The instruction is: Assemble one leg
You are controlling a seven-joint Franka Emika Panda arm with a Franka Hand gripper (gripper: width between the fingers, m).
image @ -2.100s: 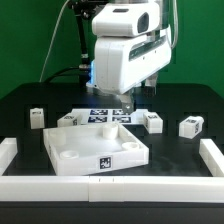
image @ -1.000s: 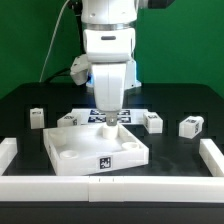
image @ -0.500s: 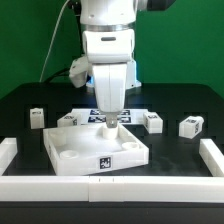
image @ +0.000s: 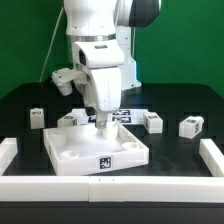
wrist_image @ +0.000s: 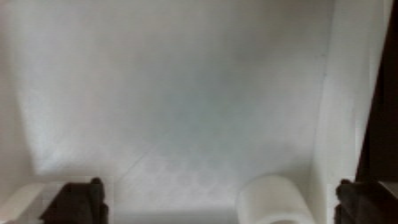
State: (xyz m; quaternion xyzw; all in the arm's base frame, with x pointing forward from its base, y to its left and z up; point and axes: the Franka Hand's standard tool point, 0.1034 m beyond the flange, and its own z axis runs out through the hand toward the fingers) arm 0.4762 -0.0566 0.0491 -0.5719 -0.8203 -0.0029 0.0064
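Four small white legs with marker tags stand on the black table behind the tabletop: two at the exterior view's left (image: 37,117) (image: 68,118) and two at the right (image: 152,122) (image: 190,126). The large white square tabletop (image: 75,150) lies in the middle. My gripper (image: 102,124) hangs low over its far edge, apart from every leg. In the wrist view the gripper (wrist_image: 222,200) is open wide and empty, with dark fingertips (wrist_image: 80,200) at both sides. Between them show the tabletop's white floor (wrist_image: 178,100) and a rounded white corner socket (wrist_image: 276,200).
The marker board (image: 127,114) lies behind the tabletop, partly hidden by the arm. White rails border the table at the front (image: 110,185), the left (image: 8,150) and the right (image: 212,152).
The arm has swung toward the exterior view's left. The gripper has shifted a little left along the tabletop's far edge. The legs and the tabletop have not moved.
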